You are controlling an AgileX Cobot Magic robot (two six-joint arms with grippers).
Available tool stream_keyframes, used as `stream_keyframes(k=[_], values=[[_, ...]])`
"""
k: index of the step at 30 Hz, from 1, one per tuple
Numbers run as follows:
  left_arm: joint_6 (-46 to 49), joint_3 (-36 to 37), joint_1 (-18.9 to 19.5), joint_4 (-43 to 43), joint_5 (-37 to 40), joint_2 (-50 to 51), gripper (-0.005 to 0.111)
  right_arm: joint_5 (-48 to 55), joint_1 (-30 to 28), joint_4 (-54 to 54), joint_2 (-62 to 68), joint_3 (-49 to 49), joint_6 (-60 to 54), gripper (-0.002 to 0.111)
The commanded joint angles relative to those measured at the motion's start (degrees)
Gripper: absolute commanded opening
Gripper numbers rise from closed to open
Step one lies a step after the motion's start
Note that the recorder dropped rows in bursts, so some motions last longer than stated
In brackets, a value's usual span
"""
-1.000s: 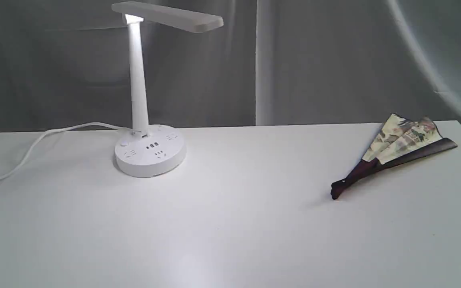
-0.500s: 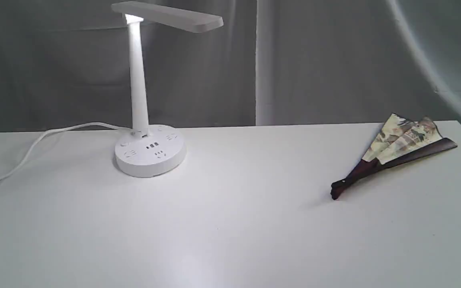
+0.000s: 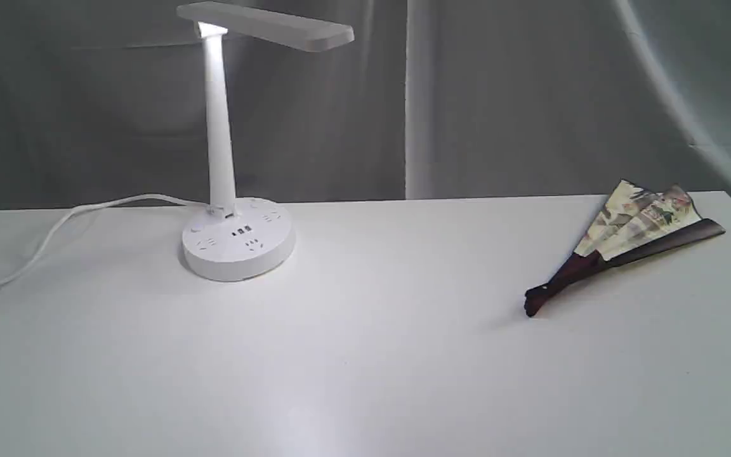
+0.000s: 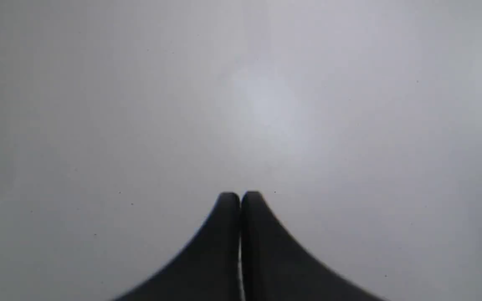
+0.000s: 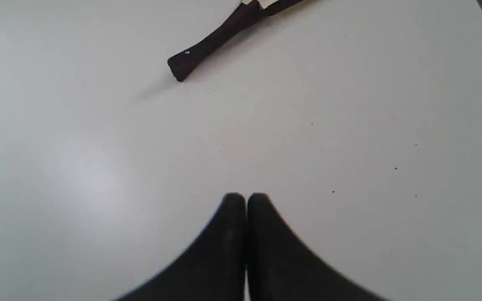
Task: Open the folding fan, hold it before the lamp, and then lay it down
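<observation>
– Grey curtain [image 3: 499, 95] behind, smooth matte white counter [image 3: 365, 381] below. How does the folding fan [image 3: 625, 244] look?
– I see it lying flat on the counter's right side near the back edge, well apart from the slim white plastic lamp [image 3: 219, 146]. It has pleated cream paper, painted and only partly spread, with dark maroon wooden ribs.
– Which way does it run?
– Diagonally, with the rounded pivot end toward the near left and the paper end toward the back right corner.
– Your hands?
– My left hand [image 4: 240, 195] and right hand [image 5: 246, 196] are both clenched on nothing, over bare counter.
</observation>
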Motion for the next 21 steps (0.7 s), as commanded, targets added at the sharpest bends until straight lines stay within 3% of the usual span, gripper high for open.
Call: stream_keyframes(k=[1, 11, 17, 21], values=[[0.2, -0.3, -0.6, -0.3, -0.2, 0.1, 0.000, 1.0, 0.0, 0.3, 4.4, -2.1, -3.5, 0.000], [0.2, -0.3, -7.7, 2.4, -2.5, 0.1, 0.000, 1.3, 0.0, 1.0, 13.3, -4.8, -7.0, 0.000], [0.3, -0.3, -11.4, 2.4, -3.0, 2.8, 0.000, -0.9, 0.0, 5.4, 15.2, -4.8, -11.3, 0.020], [2.5, -0.3, -14.2, -1.0, -3.9, 5.7, 0.000, -3.1, 0.0, 5.2, 15.9, -4.8, -11.7, 0.026]])
